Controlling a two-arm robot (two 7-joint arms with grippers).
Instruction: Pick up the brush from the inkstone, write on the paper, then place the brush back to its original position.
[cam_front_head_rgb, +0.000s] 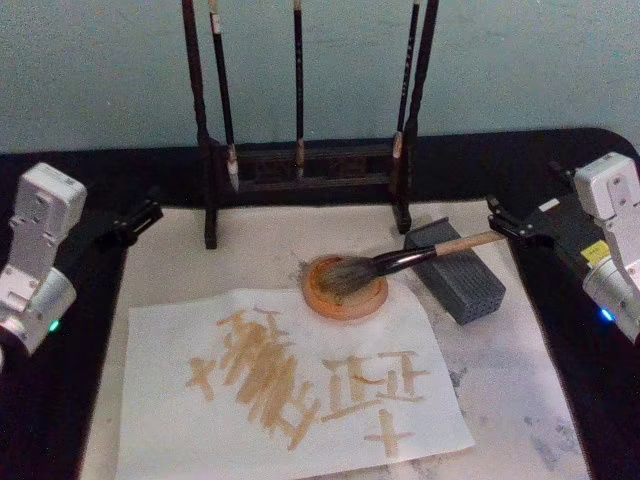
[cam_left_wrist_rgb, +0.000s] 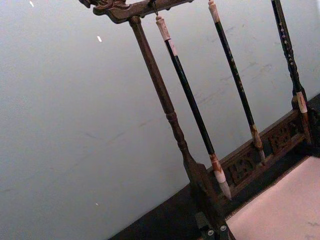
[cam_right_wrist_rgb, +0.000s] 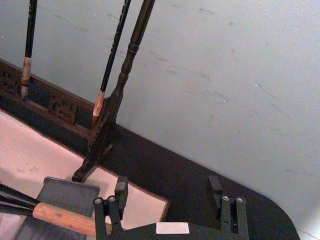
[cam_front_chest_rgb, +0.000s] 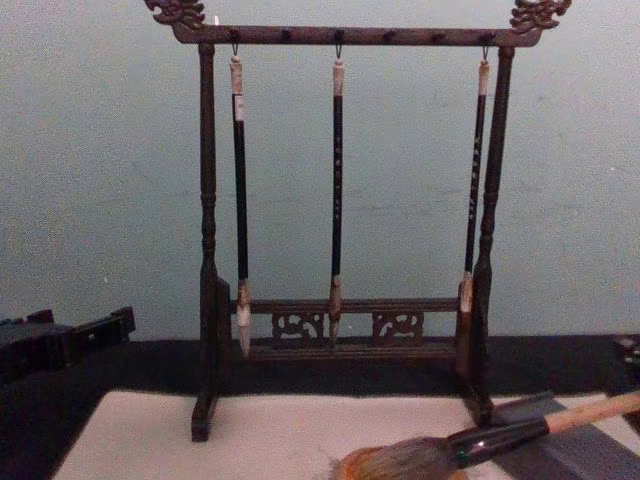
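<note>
Evidently, with the brush (cam_front_head_rgb: 400, 262) rested on the inkstone (cam_front_head_rgb: 340, 311) behind the paper (cam_front_head_rgb: 180, 430), the right gripper (cam_front_head_rgb: 515, 225), fingers spread by its handle end, was best drawn rightward without nudging it, the left gripper (cam_front_head_rgb: 140, 218) parked left.

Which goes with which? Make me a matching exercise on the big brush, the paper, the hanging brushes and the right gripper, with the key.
1 brush
2 paper
3 thin brushes
4 right gripper

a hanging from the rack
b open, by the handle end
c bristles on the round orange dish
d marked with tan strokes

Pairs: 1c, 2d, 3a, 4b.
</note>
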